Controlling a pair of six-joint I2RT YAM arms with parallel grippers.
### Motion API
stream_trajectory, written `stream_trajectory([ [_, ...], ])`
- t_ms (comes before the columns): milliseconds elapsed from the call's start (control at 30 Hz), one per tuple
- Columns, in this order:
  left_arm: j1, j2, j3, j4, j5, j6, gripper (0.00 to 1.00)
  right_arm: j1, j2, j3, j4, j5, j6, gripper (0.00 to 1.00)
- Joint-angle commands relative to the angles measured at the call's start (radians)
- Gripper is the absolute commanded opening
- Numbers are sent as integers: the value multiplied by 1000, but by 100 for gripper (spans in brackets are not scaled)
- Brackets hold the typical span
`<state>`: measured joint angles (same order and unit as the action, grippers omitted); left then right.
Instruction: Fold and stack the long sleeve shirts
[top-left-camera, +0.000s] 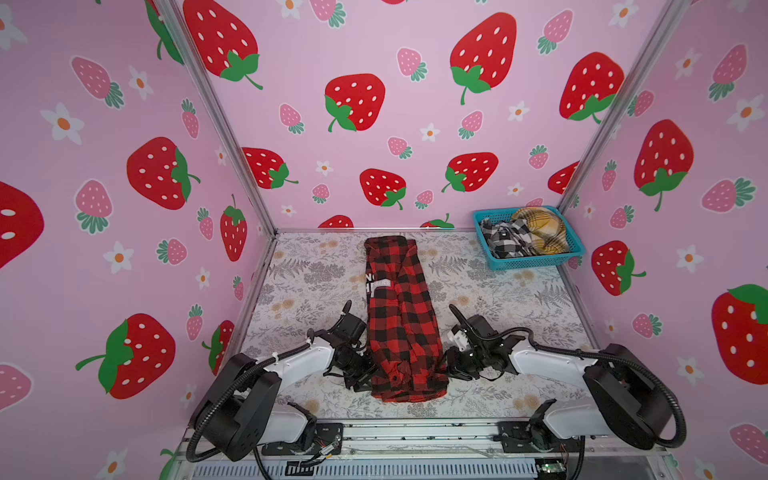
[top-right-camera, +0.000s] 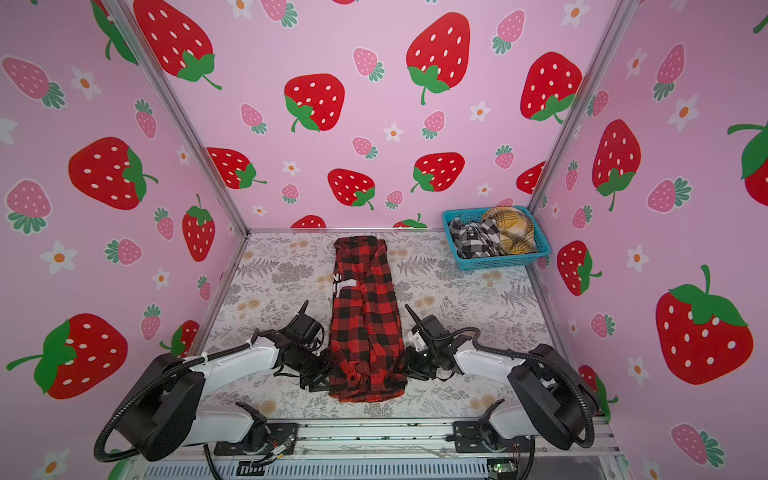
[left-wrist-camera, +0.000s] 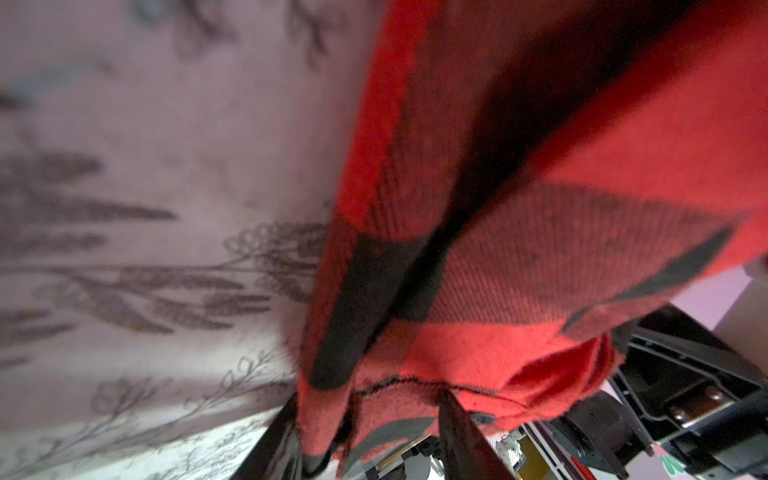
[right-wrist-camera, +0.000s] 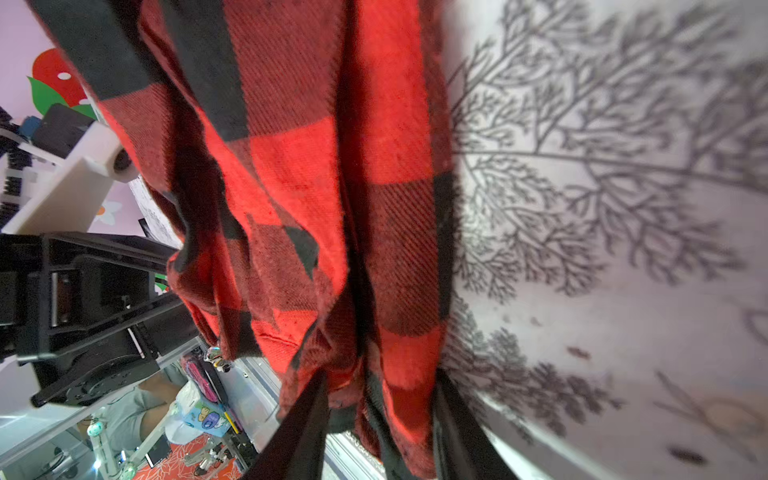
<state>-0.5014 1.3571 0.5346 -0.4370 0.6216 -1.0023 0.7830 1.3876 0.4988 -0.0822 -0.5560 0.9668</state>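
Observation:
The red-and-black shirt (top-left-camera: 399, 316) (top-right-camera: 365, 316) lies folded into a long narrow strip down the middle of the floral table (top-left-camera: 311, 282). At its near end my two grippers come in from either side. My left gripper (top-left-camera: 365, 374) (left-wrist-camera: 370, 397) has the bunched left edge of the shirt (left-wrist-camera: 498, 249) between its fingers, with cloth touching both. On the right edge of the shirt (right-wrist-camera: 299, 166), my right gripper (top-left-camera: 451, 368) (right-wrist-camera: 382, 376) holds gathered cloth the same way. A black-and-white shirt (top-left-camera: 505, 239) and a yellow plaid shirt (top-left-camera: 544, 230) sit crumpled in the basket.
The teal mesh basket (top-left-camera: 536, 262) (top-right-camera: 498, 264) stands at the far right corner against the wall. Pink strawberry walls close in three sides of the table. A metal rail with the arm bases runs along the near edge.

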Motion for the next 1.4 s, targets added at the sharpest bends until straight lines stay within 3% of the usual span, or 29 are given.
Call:
stream_trajectory([
  [0, -5, 17, -32, 12, -31, -26, 47, 15, 4, -29, -10, 10, 34, 43],
  [400, 6, -3, -73, 59, -14, -48, 31, 30, 4, -26, -11, 30, 42, 33],
  [700, 1, 45, -91, 148, 19, -61, 7, 51, 45, -8, 25, 30, 47, 16],
  [733, 1, 49, -89, 152, 21, -63, 0, 53, 44, -5, 28, 31, 46, 14],
  [967, 3, -40, -21, 22, -32, -15, 0, 53, -44, 29, -72, 100, 13, 0],
  [1167, -26, -176, -24, -140, -48, 31, 0, 74, -186, -29, -128, 115, 64, 0],
  [1367, -120, -336, -97, -172, -45, -73, 0, 138, -306, -70, -146, 142, 147, 0],
])
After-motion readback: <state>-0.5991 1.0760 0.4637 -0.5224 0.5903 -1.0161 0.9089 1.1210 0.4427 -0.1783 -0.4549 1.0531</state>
